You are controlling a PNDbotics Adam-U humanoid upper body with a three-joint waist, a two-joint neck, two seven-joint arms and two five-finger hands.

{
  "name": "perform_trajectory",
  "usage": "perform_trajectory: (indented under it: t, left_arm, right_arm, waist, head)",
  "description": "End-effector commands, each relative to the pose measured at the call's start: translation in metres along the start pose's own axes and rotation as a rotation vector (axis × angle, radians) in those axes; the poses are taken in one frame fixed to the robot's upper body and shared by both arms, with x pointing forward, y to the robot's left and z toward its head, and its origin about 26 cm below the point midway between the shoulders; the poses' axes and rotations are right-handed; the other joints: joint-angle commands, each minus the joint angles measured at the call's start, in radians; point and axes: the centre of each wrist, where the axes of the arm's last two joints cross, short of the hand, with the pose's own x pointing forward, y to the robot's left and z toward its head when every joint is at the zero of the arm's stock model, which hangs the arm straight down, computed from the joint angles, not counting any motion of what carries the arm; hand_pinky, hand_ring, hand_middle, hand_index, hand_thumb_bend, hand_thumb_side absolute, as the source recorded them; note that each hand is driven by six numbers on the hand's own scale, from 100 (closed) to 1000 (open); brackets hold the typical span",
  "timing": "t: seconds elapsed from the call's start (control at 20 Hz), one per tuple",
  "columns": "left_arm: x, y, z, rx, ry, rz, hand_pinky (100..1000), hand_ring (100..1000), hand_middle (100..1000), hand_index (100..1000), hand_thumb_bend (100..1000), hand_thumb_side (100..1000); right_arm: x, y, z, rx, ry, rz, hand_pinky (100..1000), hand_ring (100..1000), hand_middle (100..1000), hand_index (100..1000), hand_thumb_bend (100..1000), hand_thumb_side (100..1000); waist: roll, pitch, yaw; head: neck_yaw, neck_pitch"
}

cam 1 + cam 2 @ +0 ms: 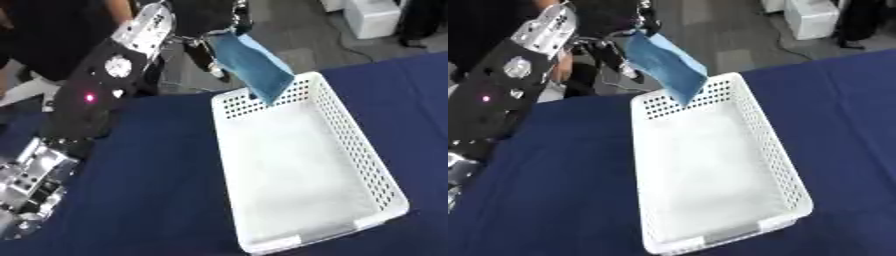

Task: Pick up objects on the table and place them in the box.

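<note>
A blue cloth point(254, 62) hangs from my left hand point(210, 15), which is raised at the top of the view with its fingers shut on the cloth's upper edge. The cloth's lower corner dangles just above the far end of the white perforated box point(367, 165). The box stands on the dark blue table and nothing shows inside it. My left arm point(96, 85) stretches up from the lower left. My right hand shows in neither view.
The dark blue table point(149, 200) lies around the box on all sides. Beyond its far edge are a grey floor, a white container point(372, 17) and dark-clothed legs of people.
</note>
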Motion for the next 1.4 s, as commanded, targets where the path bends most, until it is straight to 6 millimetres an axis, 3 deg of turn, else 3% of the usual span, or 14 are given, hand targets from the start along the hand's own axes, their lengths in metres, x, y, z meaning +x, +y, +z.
perform_trajectory:
  t: [0.05, 0.1, 0.2, 0.3, 0.4, 0.45, 0.5, 0.8, 0.95, 1.2, 1.25, 1.3, 1.35, 1.4]
  left_arm:
    - [-0.001, 0.004, -0.012, 0.008, -0.065, 0.039, 100, 100, 100, 142, 844, 391]
    - [0.001, 0.002, -0.014, 0.0, -0.08, 0.063, 100, 100, 100, 143, 845, 382]
    - [0.011, -0.008, -0.015, -0.003, -0.141, 0.163, 100, 121, 127, 242, 607, 245]
    - [0.02, -0.011, -0.019, 0.013, -0.173, 0.24, 207, 414, 421, 502, 239, 242]
    - [0.028, -0.011, -0.023, 0.007, -0.205, 0.3, 401, 558, 565, 662, 158, 639]
    - [0.03, -0.008, -0.025, -0.008, -0.22, 0.316, 768, 841, 827, 910, 239, 959]
    - [0.03, -0.005, -0.026, -0.028, -0.232, 0.327, 931, 969, 939, 1000, 290, 1000]
    - [0.022, 0.022, -0.027, -0.04, -0.259, 0.356, 1000, 1000, 1000, 1000, 442, 996]
    - [0.015, 0.032, -0.021, 0.034, -0.238, 0.377, 1000, 1000, 1000, 1000, 132, 1000]
    - [0.002, 0.041, -0.01, 0.125, -0.192, 0.37, 1000, 1000, 1000, 1000, 100, 988]
    - [-0.005, 0.047, -0.007, 0.148, -0.182, 0.35, 1000, 1000, 1000, 1000, 100, 847]
    - [-0.012, 0.053, -0.002, 0.176, -0.169, 0.327, 1000, 1000, 1000, 1000, 100, 889]
    - [-0.022, 0.06, 0.003, 0.209, -0.148, 0.299, 1000, 1000, 1000, 1000, 100, 616]
    - [-0.032, 0.065, 0.01, 0.246, -0.122, 0.272, 1000, 1000, 1000, 1000, 100, 616]
  right_arm:
    - [0.003, 0.0, -0.008, 0.027, 0.004, 0.003, 741, 751, 793, 839, 100, 895]
    - [0.003, 0.0, -0.008, 0.026, 0.005, 0.003, 741, 751, 793, 839, 100, 895]
    - [0.003, 0.0, -0.009, 0.024, 0.007, 0.004, 741, 751, 793, 840, 100, 892]
    - [0.004, 0.0, -0.009, 0.022, 0.009, 0.004, 741, 751, 793, 840, 100, 892]
    - [0.004, 0.0, -0.009, 0.022, 0.011, 0.004, 741, 751, 793, 840, 100, 893]
    - [0.004, 0.0, -0.008, 0.021, 0.012, 0.004, 741, 751, 793, 840, 100, 892]
    - [0.004, 0.0, -0.008, 0.021, 0.012, 0.005, 741, 752, 793, 841, 100, 892]
    - [0.004, 0.001, -0.006, 0.022, 0.021, 0.011, 744, 752, 794, 842, 100, 891]
    - [0.005, 0.001, -0.005, 0.022, 0.024, 0.017, 745, 753, 794, 843, 100, 890]
    - [0.006, 0.001, -0.005, 0.025, 0.027, 0.022, 744, 753, 794, 843, 100, 889]
    - [0.006, 0.001, -0.004, 0.024, 0.029, 0.023, 745, 753, 794, 844, 100, 888]
    - [0.006, 0.001, -0.004, 0.023, 0.031, 0.025, 744, 753, 794, 843, 100, 889]
    - [0.007, 0.001, -0.003, 0.022, 0.036, 0.027, 747, 754, 795, 845, 100, 888]
    - [0.007, 0.001, -0.002, 0.021, 0.04, 0.03, 747, 754, 795, 845, 100, 888]
  waist:
    - [-0.005, -0.022, -0.002]
    - [-0.004, -0.023, -0.003]
    - [-0.003, -0.024, -0.003]
    - [-0.002, -0.025, -0.003]
    - [-0.002, -0.026, -0.002]
    - [-0.002, -0.027, -0.002]
    - [-0.002, -0.027, -0.001]
    - [-0.003, -0.026, 0.01]
    - [-0.004, -0.025, 0.016]
    - [-0.004, -0.023, 0.02]
    - [-0.003, -0.024, 0.022]
    - [-0.002, -0.024, 0.024]
    - [0.0, -0.026, 0.028]
    - [0.001, -0.026, 0.032]
  head:
    - [0.003, 0.002]
    - [0.002, 0.003]
    - [0.0, 0.002]
    - [-0.001, 0.003]
    - [0.0, 0.004]
    - [0.0, 0.003]
    - [0.0, 0.003]
    - [-0.001, 0.007]
    - [-0.002, 0.012]
    - [-0.001, 0.024]
    - [-0.005, 0.028]
    - [-0.007, 0.03]
    - [-0.01, 0.033]
    - [-0.014, 0.035]
